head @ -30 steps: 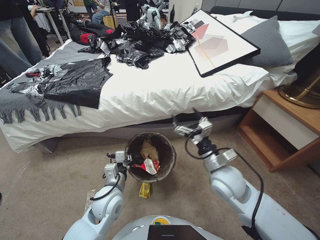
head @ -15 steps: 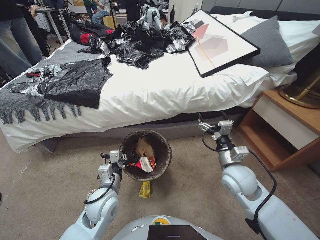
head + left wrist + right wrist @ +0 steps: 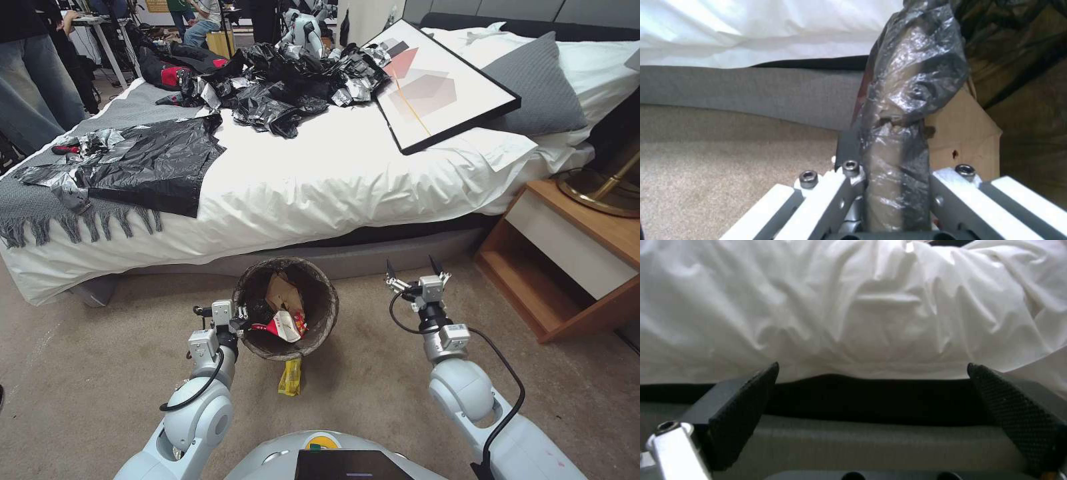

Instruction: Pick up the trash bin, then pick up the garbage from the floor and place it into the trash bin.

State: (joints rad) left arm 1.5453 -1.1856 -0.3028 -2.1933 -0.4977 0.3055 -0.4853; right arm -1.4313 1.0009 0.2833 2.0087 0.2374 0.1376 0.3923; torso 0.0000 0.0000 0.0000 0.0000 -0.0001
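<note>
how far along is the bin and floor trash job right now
Done: the left gripper is shut on the trash bin rim, and wrappers and a brown paper bag lie inside. In hand: nothing; the right gripper is open beside the bin. Left: a yellow wrapper on the carpet.

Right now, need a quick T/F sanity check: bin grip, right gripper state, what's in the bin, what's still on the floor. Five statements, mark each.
1. The left gripper is shut on the trash bin at its lined rim. True.
2. The right gripper holds a wrapper. False: its fingers are spread with nothing between them, facing the bed.
3. The trash bin is empty. False: a brown paper bag and a red-and-white wrapper lie inside.
4. A yellow snack wrapper lies on the carpet just in front of the bin. True.
5. The framed picture lies on the carpet. False: it rests on the bed.
</note>
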